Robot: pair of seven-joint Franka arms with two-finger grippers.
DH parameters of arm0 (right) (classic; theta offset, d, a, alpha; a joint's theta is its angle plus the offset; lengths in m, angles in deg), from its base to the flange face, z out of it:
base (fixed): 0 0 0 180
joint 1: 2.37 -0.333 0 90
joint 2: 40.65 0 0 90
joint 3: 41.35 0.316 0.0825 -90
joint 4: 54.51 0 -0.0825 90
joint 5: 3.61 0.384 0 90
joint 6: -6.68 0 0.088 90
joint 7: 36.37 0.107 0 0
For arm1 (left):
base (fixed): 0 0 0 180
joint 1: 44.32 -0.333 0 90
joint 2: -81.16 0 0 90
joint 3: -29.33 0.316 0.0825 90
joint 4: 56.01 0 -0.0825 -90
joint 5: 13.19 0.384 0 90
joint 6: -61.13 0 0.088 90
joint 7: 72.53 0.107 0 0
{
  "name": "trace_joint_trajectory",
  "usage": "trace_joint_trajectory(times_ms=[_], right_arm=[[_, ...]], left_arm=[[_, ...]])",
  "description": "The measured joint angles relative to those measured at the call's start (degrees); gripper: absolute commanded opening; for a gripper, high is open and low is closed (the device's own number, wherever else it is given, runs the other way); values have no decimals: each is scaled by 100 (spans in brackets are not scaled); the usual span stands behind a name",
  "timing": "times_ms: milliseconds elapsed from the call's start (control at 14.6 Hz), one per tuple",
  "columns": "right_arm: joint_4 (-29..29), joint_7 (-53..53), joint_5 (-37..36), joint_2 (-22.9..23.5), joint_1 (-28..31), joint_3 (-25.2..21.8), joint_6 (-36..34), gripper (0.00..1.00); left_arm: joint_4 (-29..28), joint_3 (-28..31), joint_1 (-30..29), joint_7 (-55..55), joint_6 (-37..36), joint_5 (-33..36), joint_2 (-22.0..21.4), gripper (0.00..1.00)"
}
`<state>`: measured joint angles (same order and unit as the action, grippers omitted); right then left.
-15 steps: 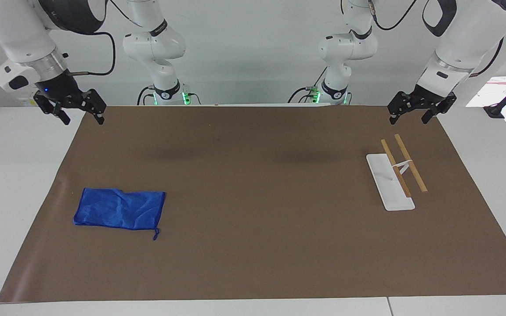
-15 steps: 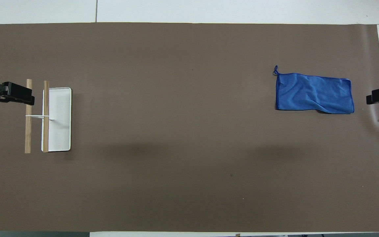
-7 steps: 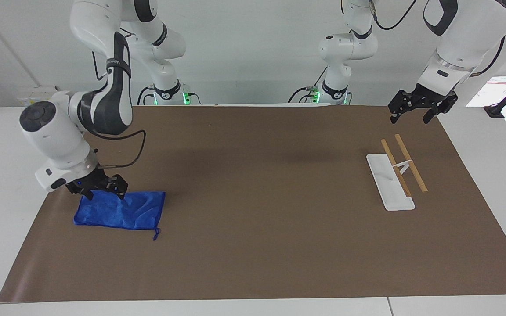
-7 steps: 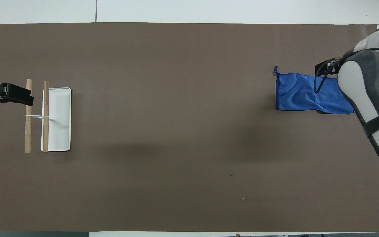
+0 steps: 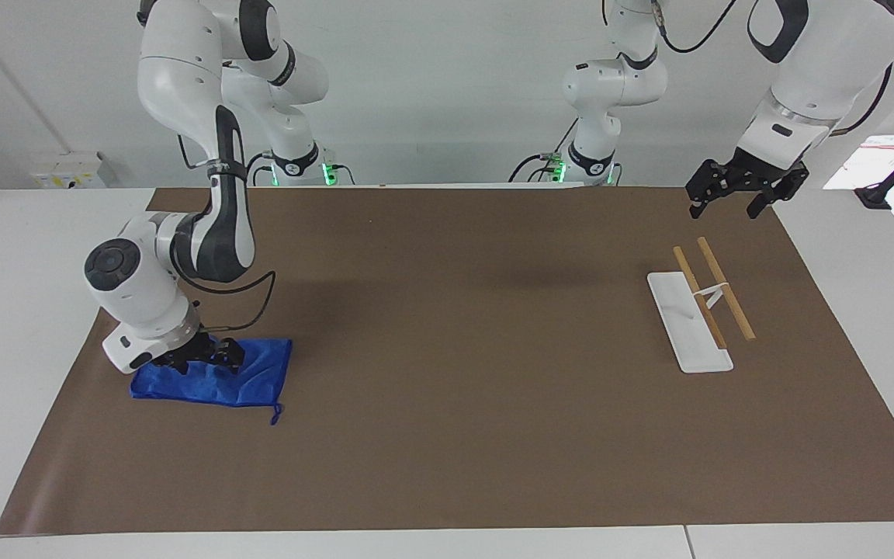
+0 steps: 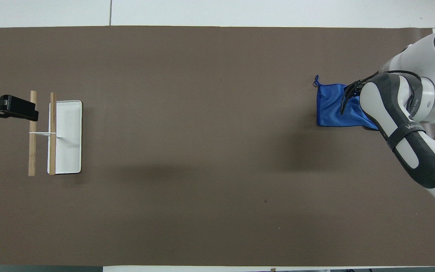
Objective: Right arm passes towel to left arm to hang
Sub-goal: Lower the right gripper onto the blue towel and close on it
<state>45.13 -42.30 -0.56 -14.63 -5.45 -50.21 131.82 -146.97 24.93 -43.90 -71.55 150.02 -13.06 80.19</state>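
Mat (image 5: 447, 435): a brown sheet is spread over the table and is taken as the landmark for all places below
Right arm (image 5: 206, 233): it is bent down over the mat's end on its own side, its wrist set low above the towel
Left arm (image 5: 812, 70): it is held waiting above the middle of the mat's end on its own side
Rack (image 5: 699, 310): a white base with two wooden rails is set on the mat toward the left arm's end; nothing is hung on it
Towel (image 5: 249, 380): it is laid flat on the mat toward the right arm's end, its string loop (image 5: 276, 413) trailing from one corner
Right gripper (image 5: 202, 359): it is pressed down onto the towel's edge nearer the robots; the jaws are still open
Left gripper (image 5: 726, 194): its jaws are spread wide and nothing is held
Progress: judged as the very start; the pick-up is under way, while the lift, the hand-over and the hanging are all left to be done
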Motion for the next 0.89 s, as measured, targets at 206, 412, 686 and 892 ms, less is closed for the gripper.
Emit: trace_joint_trajectory(times_ms=[206, 412, 686, 892], right_arm=[[385, -24, 0, -5, 4, -3, 480, 84], [542, -47, 0, -16, 4, -3, 604, 37], [548, -88, 0, -64, 4, -3, 587, 0], [444, -96, 0, -95, 2, -3, 339, 0]], left_arm=[[0, 0, 0, 1, 0, 0, 0, 100], [0, 0, 0, 1, 0, 0, 0, 100], [0, 0, 0, 2, 0, 0, 0, 100], [0, 0, 0, 2, 0, 0, 0, 100]])
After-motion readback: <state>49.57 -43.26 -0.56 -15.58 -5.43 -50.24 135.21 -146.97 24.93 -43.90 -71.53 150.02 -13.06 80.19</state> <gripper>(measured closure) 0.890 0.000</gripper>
